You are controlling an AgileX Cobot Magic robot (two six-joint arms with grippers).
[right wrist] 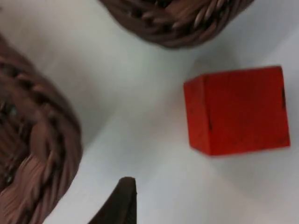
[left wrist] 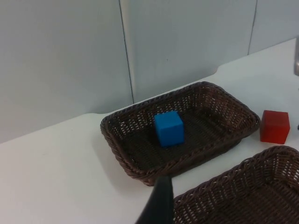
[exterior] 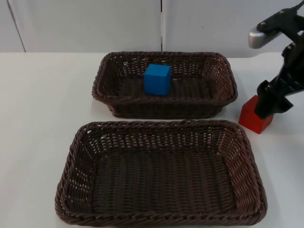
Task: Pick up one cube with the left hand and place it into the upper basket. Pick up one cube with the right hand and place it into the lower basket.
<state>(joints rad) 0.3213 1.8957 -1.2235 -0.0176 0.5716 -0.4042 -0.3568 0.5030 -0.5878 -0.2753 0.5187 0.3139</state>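
Blue cube (exterior: 157,79) already lies in the far basket (exterior: 102,85), while the red cube (exterior: 252,117) stays on the counter (exterior: 42,109) right of both baskets, under the right claw (exterior: 270,105), whose opening I cannot tell; the near basket (exterior: 71,156) waits empty.

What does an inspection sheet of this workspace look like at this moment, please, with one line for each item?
Surface: white table top, nothing spilled seen.
Job's things: blue cube lies inside the upper basket; lower basket holds no cube; red cube stands on the table, to the right of both baskets, outside them.
Clutter: nothing seen.
End effectors: right end effector is low at the red cube, partly in front of it in the top view; in the right wrist view the cube sits on the table. Left end effector waits above the table near the baskets' left side, holding nothing.
Cables: left out.
Surroundings: grey partition wall behind the table.
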